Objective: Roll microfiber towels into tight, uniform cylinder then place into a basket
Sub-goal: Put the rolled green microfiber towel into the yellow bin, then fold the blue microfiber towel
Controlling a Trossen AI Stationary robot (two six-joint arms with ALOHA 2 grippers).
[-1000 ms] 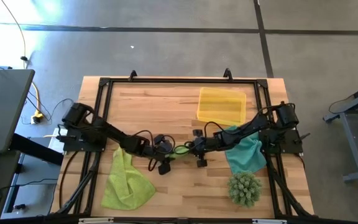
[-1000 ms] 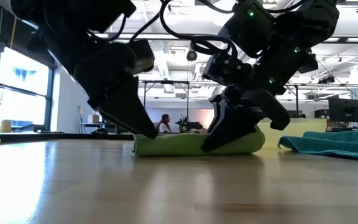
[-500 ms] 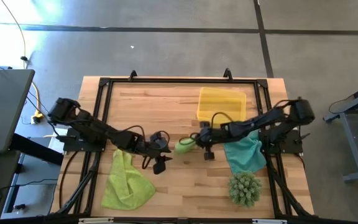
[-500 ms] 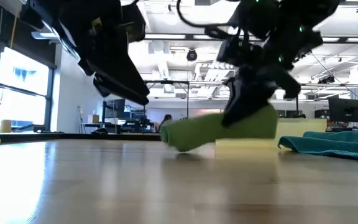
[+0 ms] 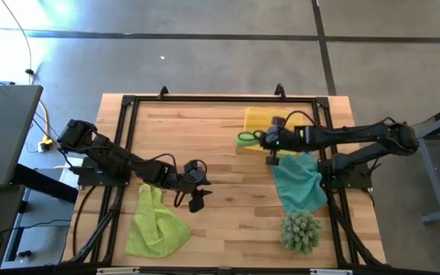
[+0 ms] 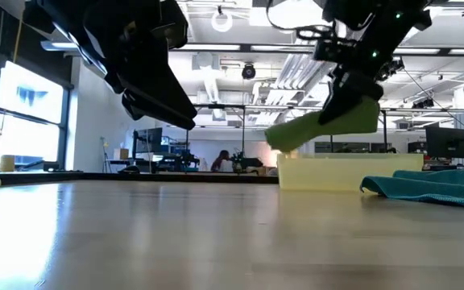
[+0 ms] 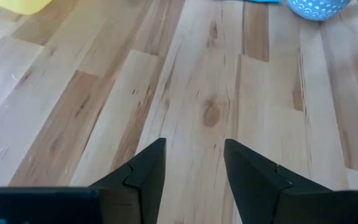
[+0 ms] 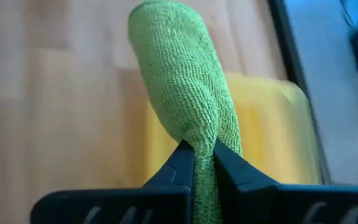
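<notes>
Right claw (image 8: 202,163) pinches rolled green towel (image 8: 185,93) above the yellow tray (image 8: 272,143) (left claw (image 7: 194,163) spread).

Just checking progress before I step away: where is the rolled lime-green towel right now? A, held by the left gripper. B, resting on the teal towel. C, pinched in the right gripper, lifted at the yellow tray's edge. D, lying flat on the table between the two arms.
C: the right gripper is shut on the rolled lime-green towel, holding it in the air at the edge of the yellow tray, as the low view also shows.
</notes>
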